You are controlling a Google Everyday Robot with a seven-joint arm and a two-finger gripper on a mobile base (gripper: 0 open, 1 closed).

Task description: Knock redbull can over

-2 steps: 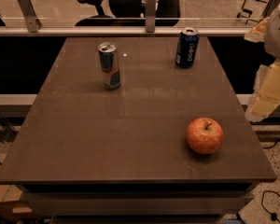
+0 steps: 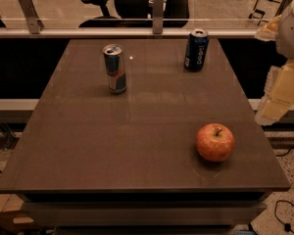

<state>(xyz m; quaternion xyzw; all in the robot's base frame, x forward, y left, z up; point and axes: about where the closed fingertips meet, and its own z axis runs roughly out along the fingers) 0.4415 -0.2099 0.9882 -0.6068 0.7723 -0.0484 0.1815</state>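
The redbull can is slim, silver and blue with red markings, and stands upright on the far left part of the dark table. My gripper shows as cream-coloured arm parts at the right edge of the camera view, beyond the table's right side. It is far from the redbull can, touches nothing and holds nothing that I can see.
A dark blue can with white lettering stands upright at the far right of the table. A red apple lies near the front right. A railing and an office chair stand behind the table's far edge.
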